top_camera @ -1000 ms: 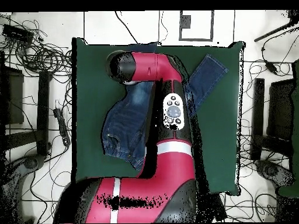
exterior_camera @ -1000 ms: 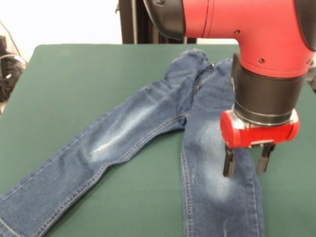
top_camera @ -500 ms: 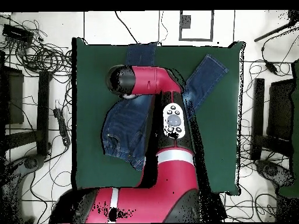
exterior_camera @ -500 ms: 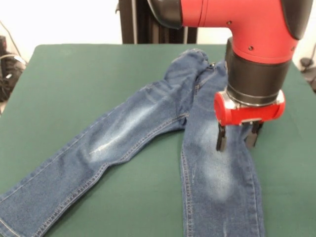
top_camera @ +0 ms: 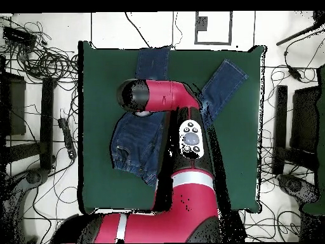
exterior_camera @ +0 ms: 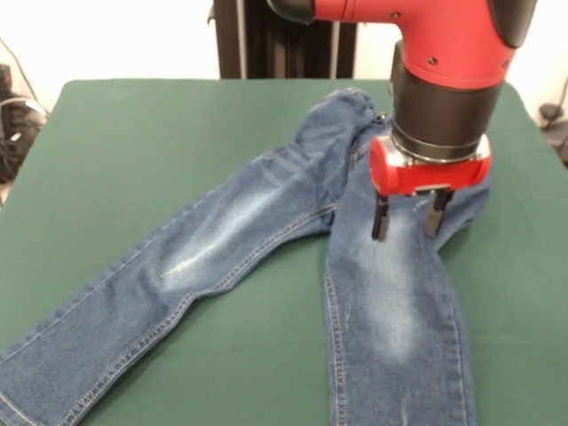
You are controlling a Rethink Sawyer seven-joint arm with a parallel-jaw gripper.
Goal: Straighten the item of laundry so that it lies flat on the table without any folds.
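The blue denim jeans [exterior_camera: 257, 222] lie on the dark green table [exterior_camera: 133, 133], legs spread toward the front edge, waist bunched at the far side. One leg runs to the lower left, the other [exterior_camera: 395, 328] straight down at right. My gripper [exterior_camera: 407, 216] is open and empty, hovering just above the upper thigh of the right leg. In the overhead view the arm covers the jeans' middle; the crumpled waist [top_camera: 134, 147] shows at left, both cuffs [top_camera: 230, 75] near the top edge. The gripper is hidden under the arm there.
The red and black arm [top_camera: 181, 136] spans the table's middle in the overhead view. Cables and stands [top_camera: 38, 57] ring the table [top_camera: 101, 184] on the floor. A dark post [exterior_camera: 244, 40] stands behind the far edge in the front view.
My gripper has moved up the right leg, away from the knee toward the waist, staying open. More of that leg is uncovered. The jeans have not visibly shifted.
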